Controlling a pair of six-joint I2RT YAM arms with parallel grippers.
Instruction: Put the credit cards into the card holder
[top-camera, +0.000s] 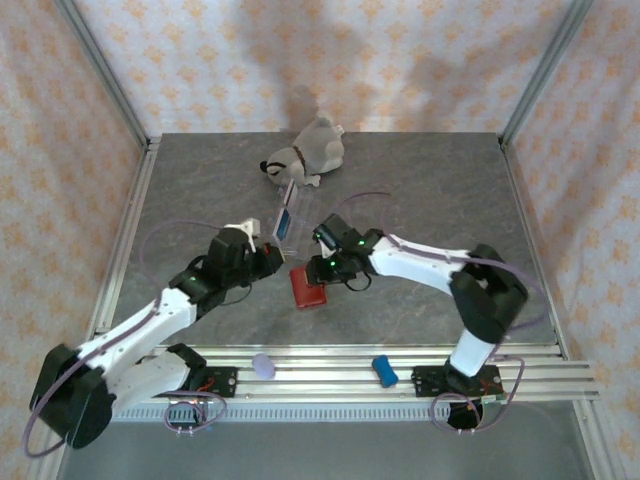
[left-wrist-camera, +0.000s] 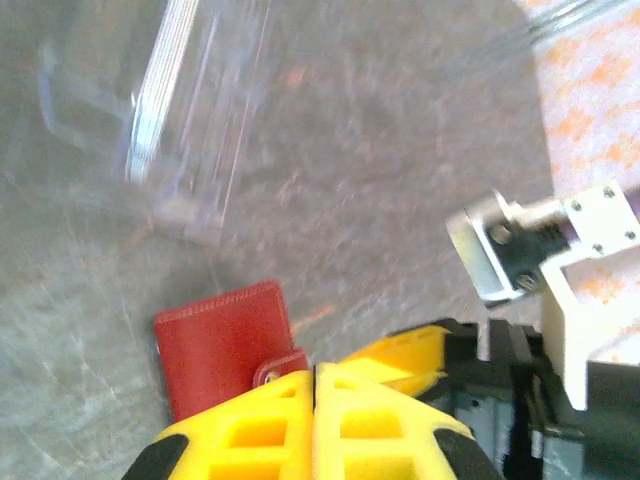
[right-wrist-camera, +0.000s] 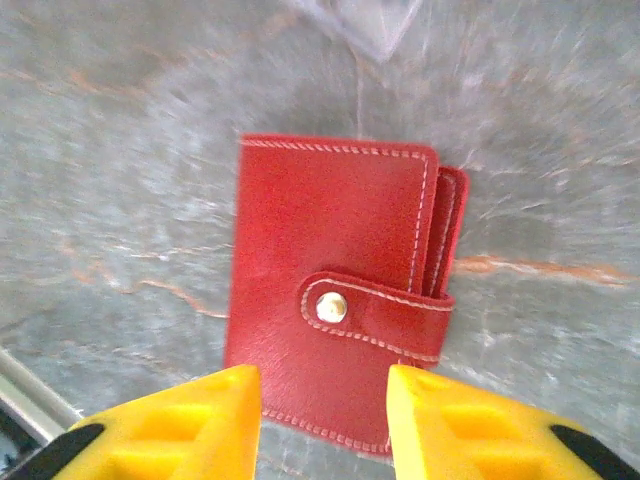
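Nearest, at 6 o'clock, a small lilac lump (top-camera: 263, 365) and a small blue block (top-camera: 384, 371) are sitting on the metal rails (top-camera: 330, 352). Beyond them, the small red square leather-like card holder (right-wrist-camera: 335, 290) is lying closed, tab snapped, at the middle of the grey stone-patterned surface (top-camera: 420, 190). At its 9 o'clock the left claw (left-wrist-camera: 315, 400) is clenching its yellow fingers together on nothing. The right claw (right-wrist-camera: 322, 400) is hanging released over the holder, fingers spread. At the holder's 11 o'clock a clear plastic case (left-wrist-camera: 215, 120) is standing with a blue credit card (top-camera: 285, 222) inside, and at 12 o'clock a grey-and-white plush dog (top-camera: 305, 152) is lying.
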